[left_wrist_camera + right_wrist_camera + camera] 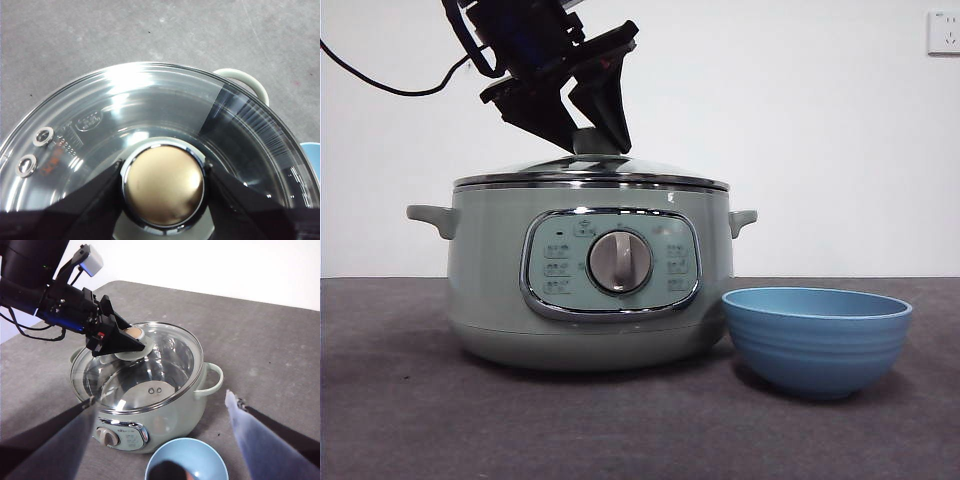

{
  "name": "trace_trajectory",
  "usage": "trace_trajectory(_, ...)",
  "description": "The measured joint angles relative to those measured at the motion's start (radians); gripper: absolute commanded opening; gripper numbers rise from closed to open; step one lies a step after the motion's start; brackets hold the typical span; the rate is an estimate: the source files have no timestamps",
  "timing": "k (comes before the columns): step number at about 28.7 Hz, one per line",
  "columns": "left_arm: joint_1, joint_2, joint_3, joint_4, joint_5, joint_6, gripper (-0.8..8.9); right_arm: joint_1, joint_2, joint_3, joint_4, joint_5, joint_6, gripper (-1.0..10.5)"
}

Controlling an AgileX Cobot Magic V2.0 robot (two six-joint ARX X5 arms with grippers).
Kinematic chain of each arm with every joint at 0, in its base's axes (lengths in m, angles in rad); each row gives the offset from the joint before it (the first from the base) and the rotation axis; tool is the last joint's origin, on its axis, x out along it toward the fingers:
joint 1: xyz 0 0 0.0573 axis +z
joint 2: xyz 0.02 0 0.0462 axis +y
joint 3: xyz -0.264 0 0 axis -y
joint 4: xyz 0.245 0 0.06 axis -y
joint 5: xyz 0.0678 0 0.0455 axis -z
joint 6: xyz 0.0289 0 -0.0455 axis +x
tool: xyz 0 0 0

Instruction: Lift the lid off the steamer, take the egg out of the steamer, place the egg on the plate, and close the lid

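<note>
I see left gripper [162, 192] jaws clamped either side of the knob [163, 185] | glass lid [590, 170] seated on green steamer [490, 270] | blue plate [817, 340] beside it on desk [400, 400] | right gripper [165, 440] jaws wide apart above plate.

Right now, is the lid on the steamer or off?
On. The lid sits level on the steamer rim, no gap showing; left gripper fingers flank its knob.

Setting is looking like a lab test bay: bare white wall [800, 120] standing behind a grey felt-covered bench [620, 430], one wall socket [943, 32], loose black cable [390, 80] hanging.
</note>
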Motion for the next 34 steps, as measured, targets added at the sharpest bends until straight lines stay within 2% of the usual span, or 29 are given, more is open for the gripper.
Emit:
trace_trajectory(5,0.0,0.0,0.009,-0.026,-0.004,0.0,0.35,0.0,0.0,0.0,0.0,0.0,0.0,4.4)
trace_trajectory(9,0.0,0.0,0.014,-0.042,-0.004,0.0,3.47,0.0,0.0,0.0,0.0,0.0,0.0,4.4)
trace_trajectory(11,0.0,0.0,0.014,-0.044,-0.004,0.0,4.43,0.0,0.0,0.0,0.0,0.0,0.0,4.4)
trace_trajectory(22,0.0,-0.032,0.016,-0.08,0.0,-0.008,4.42,0.0,0.0,0.0,-0.001,0.0,0.0,4.4)
trace_trajectory(29,0.0,-0.131,0.016,-0.1,0.001,-0.008,4.42,0.0,0.0,0.0,-0.001,0.0,0.0,4.4)
trace_trajectory(34,0.0,-0.229,0.016,-0.18,0.005,-0.008,4.41,0.0,0.0,0.0,-0.017,0.0,0.0,4.4)
